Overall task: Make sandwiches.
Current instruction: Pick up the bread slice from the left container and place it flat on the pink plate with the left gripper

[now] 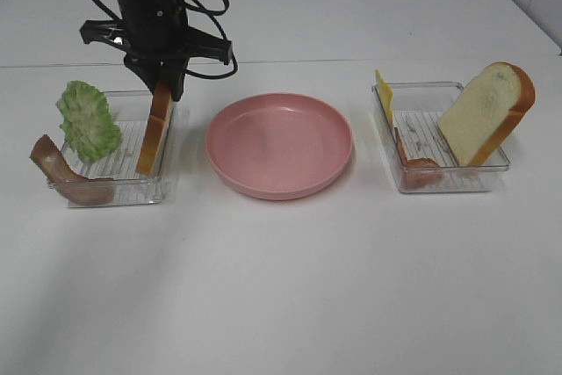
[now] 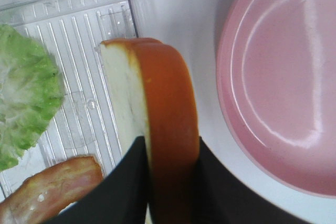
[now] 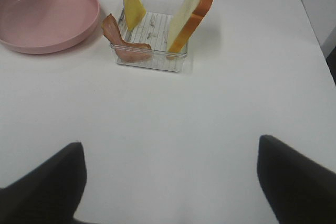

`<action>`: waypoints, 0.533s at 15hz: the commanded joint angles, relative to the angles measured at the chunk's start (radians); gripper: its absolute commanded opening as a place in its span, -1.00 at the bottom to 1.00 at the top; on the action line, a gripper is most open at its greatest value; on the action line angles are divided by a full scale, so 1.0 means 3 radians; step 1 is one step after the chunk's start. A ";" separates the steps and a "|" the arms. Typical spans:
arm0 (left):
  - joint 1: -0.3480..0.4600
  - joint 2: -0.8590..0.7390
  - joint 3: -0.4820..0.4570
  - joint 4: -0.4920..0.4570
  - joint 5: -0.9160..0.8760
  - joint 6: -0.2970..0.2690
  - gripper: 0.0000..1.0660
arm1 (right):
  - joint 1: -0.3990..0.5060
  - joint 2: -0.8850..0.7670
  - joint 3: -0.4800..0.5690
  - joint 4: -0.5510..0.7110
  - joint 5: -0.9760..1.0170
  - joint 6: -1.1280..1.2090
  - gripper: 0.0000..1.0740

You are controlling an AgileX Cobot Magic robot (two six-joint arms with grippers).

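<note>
Left claw [image 2: 170,146], black, pinches an upright toy bread slice [image 2: 164,93], one finger on each face. The slice has a matte white face, a smooth orange-brown crust and a rounded top. It stands on edge at the right side of a clear ribbed plastic tray [image 1: 165,183] on the left of the white table [image 1: 281,305]. Same tray: frilly green lettuce leaf [image 1: 88,118] leaning at the left wall, wavy reddish-brown bacon strip [image 1: 63,171] draped over the near-left corner. Just right of the tray, not touching: round glossy pink plate [image 1: 281,147] w/ raised rim, mid-table. Right claw [image 3: 169,142] is spread wide, nothing betw. its fingers, over bare table. Well apart from it is a second clear tray [image 1: 448,183] on the right. It holds a thin yellow cheese slice [image 1: 384,94] upright at the far-left corner, a 2nd bacon strip [image 1: 417,169] near-left, and a 2nd bread slice [image 1: 487,111] leaning at the right wall.
</note>
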 commanded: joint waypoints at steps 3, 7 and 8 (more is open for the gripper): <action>0.0007 -0.0357 -0.0017 -0.0140 0.0143 0.0077 -1.00 | -0.0017 -0.0043 0.0007 -0.0013 -0.0027 0.0020 0.45; 0.0237 -0.0590 -0.0017 -0.0900 -0.0063 0.0553 -1.00 | -0.0017 -0.0043 0.0007 -0.0013 -0.0027 0.0020 0.45; 0.0337 -0.0567 -0.0017 -0.1240 -0.0163 0.0703 -1.00 | -0.0017 -0.0043 0.0007 -0.0013 -0.0027 0.0020 0.45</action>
